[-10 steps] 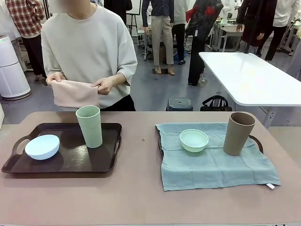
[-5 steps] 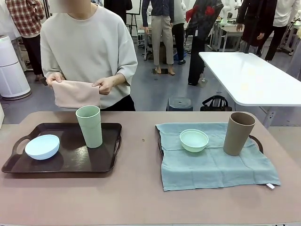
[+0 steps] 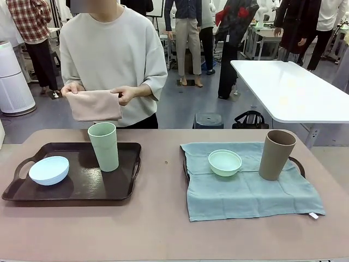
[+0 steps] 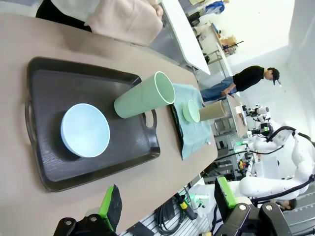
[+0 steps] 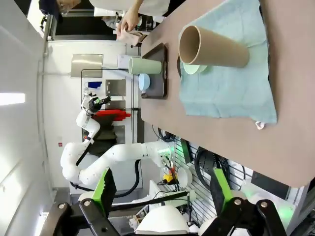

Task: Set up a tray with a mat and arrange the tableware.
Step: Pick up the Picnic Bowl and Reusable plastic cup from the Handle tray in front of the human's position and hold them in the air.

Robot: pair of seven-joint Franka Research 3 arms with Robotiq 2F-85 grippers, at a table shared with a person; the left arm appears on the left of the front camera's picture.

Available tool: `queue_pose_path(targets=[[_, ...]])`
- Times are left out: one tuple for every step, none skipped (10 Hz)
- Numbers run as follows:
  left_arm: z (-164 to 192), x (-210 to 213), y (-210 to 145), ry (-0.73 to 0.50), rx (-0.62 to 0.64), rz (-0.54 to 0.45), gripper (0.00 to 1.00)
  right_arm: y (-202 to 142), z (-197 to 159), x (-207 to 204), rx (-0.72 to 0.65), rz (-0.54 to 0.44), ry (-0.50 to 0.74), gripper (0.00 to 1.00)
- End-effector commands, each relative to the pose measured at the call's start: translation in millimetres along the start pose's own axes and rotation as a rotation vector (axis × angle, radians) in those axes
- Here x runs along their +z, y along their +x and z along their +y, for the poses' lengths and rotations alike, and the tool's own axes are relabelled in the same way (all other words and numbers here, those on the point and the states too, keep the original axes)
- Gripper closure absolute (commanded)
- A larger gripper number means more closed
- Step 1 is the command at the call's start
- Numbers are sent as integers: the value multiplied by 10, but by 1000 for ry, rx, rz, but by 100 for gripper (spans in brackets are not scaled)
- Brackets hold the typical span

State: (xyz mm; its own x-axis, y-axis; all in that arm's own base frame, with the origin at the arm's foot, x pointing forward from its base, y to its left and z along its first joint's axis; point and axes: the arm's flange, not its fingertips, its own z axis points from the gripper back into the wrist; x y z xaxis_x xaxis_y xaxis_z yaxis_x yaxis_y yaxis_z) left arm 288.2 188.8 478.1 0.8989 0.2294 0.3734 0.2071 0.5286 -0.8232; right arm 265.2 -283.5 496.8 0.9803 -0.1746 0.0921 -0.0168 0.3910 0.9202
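The right side looked finished. Ahead of the right gripper [image 5: 162, 196], jaws wide apart and empty, the tan cup [image 5: 214, 46] and mint bowl [image 5: 193, 69] sat on a teal mat [image 5: 231, 93]. Ahead of the left gripper [image 4: 167, 206], jaws likewise apart, the blue bowl [image 4: 84, 130] and green cup [image 4: 142, 96] stood on a bare tray [image 4: 49, 93]. Beyond it a person [image 3: 114, 54] held the pink mat [image 3: 94, 105], not yet laid.

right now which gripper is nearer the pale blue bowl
Left. The left gripper faces the pale blue bowl from the table's near edge; the right gripper faces the tan cup.
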Motion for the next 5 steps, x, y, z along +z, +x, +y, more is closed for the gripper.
queue_pose_path(targets=[[-16, 22, -2, -4, 13, -7, 0, -57, -4, 50, 14, 11, 13, 0], [-16, 22, -2, -4, 13, -7, 0, -57, -4, 50, 14, 11, 13, 0], [-16, 22, -2, -4, 13, -7, 0, -57, -4, 50, 14, 11, 13, 0], [-16, 22, -2, -4, 13, -7, 0, -57, -4, 50, 14, 11, 13, 0], [-16, 22, -2, -4, 13, -7, 0, -57, -4, 50, 14, 11, 13, 0]])
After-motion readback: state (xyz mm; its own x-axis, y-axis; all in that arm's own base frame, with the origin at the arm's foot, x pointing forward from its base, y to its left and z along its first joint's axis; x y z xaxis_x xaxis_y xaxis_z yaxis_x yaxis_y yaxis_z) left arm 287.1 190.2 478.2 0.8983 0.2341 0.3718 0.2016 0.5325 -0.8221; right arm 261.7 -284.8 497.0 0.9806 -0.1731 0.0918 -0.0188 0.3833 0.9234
